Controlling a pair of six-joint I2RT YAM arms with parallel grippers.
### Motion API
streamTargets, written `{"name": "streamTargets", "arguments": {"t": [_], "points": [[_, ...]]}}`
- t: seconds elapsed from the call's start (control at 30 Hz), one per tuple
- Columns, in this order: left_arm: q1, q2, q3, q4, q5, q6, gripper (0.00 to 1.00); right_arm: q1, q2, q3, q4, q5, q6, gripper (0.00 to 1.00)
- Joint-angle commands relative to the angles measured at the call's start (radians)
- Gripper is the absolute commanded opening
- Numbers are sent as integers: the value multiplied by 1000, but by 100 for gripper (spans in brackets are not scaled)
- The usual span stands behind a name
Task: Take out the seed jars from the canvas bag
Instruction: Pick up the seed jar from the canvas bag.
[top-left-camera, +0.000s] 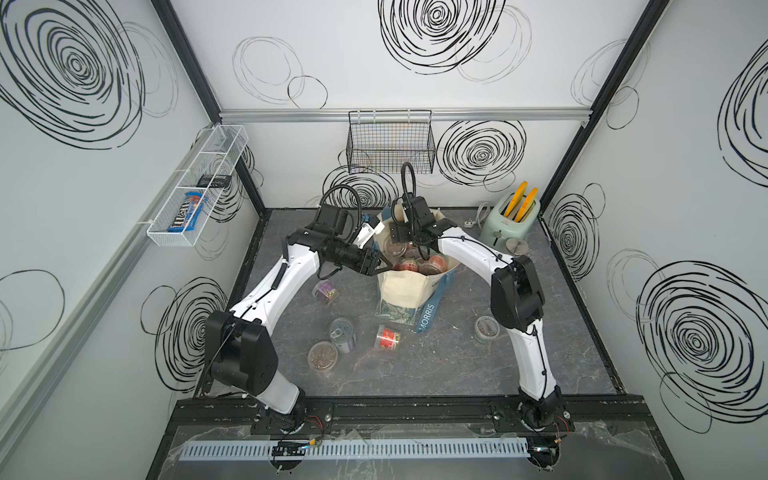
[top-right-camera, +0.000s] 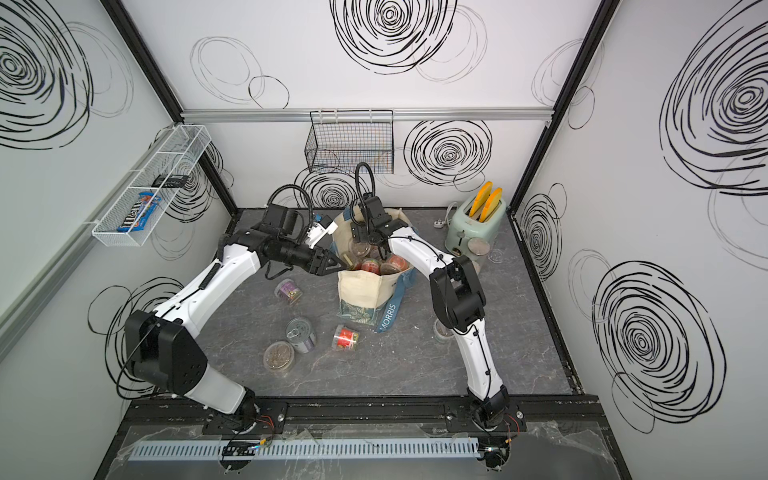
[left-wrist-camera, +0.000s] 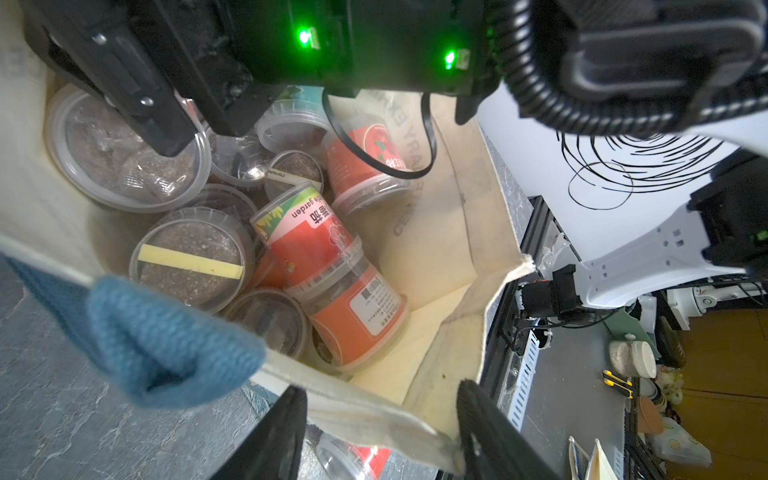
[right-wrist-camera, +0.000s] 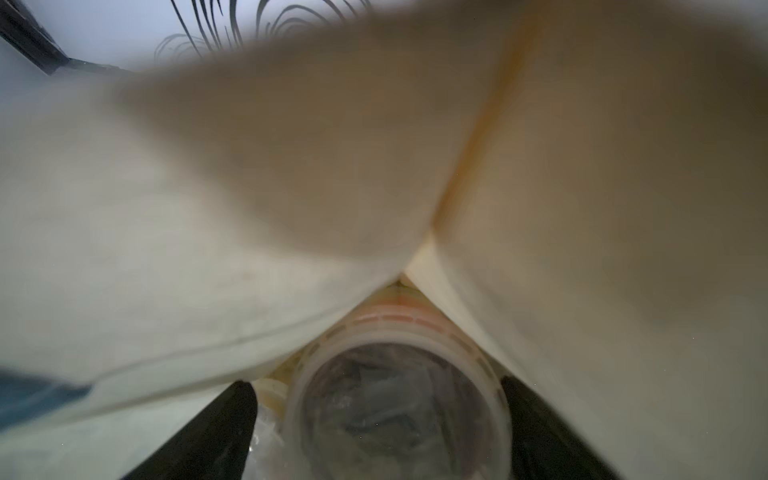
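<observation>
Cream canvas bag (top-left-camera: 401, 291), blue handle (left-wrist-camera: 166, 345), red-labelled seed jars (left-wrist-camera: 316, 241); mint toaster (top-left-camera: 498, 224), black-swirled white walls (top-left-camera: 332, 62)

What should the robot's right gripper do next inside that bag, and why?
Probably close the right gripper on the seed jar: in the right wrist view its jaws stand open on either side of that jar's lid, inside the canvas bag, so a grip comes before lifting.
</observation>
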Motion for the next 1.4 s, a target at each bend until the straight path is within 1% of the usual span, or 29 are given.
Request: {"name": "streamTargets", "arguments": {"t": [0.0, 0.27, 0.43, 0.87, 1.0, 1.2, 1.37], "points": [[11, -34, -16, 16, 11, 8, 62, -8, 23, 32, -22, 9, 49, 90], [12, -43, -22, 16, 9, 8, 62, -10, 3, 21, -10, -11, 62, 77], [14, -51, -25, 16, 5, 11, 62, -6, -28, 20, -12, -13, 61, 72], [15, -53, -31, 20, 12, 9, 62, -2, -101, -18, -14, -15, 63, 70], [15, -54, -30, 16, 13, 11, 62, -1, -130, -21, -33, -42, 70, 70], [13, -53, -30, 16, 17, 12, 62, -2, -207, -46, -54, -60, 86, 71], [14, -54, -30, 15, 17, 13, 62, -1, -304, -72, -102, -96, 99, 71]]}}
